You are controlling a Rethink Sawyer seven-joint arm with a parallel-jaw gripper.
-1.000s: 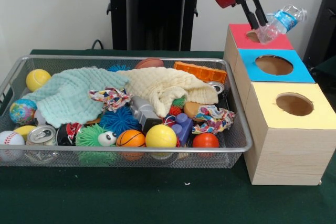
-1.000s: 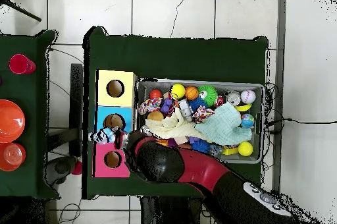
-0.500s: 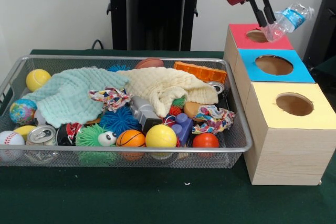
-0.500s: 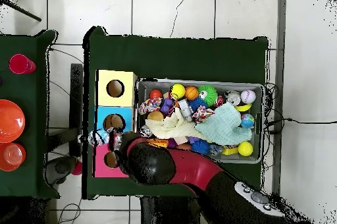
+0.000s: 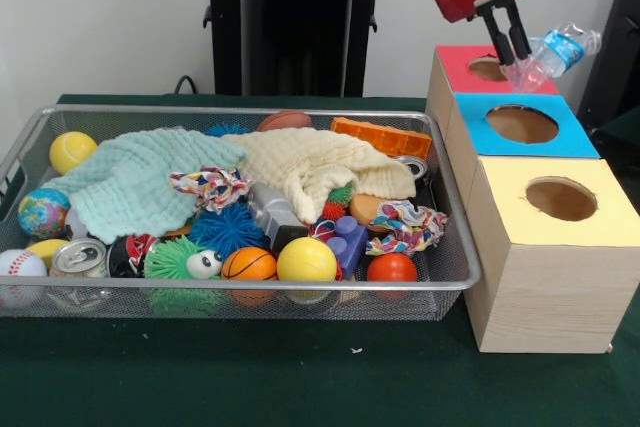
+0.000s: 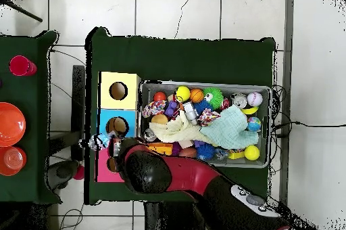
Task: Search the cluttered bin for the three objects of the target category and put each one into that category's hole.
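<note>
1. Green cloth covers the worktop; behind it stand a pale wall and the black robot pedestal. In the overhead view the floor is pale tile.
2. Arm: the red and black arm enters the front view from the top right.
3. End effector: its two dark fingers are clamped on a clear plastic bottle with a blue label. The bottle is tilted, cap end up and to the right, and is held in the air beside the red-surround hole, towards the box's right edge.
4. Boxes: three pale wooden boxes stand in a row beside the bin. The blue-surround hole lies between the red one and the yellow-surround hole; all three openings are dark and round.
5. Bin: a wire mesh basket just left of the boxes, crowded with a mint cloth, a cream cloth, a silver can, a baseball, a small basketball, a yellow ball and an orange block.
6. Overhead view: the arm covers most of the red box, and the bottle shows just beyond that box's outer edge.
</note>
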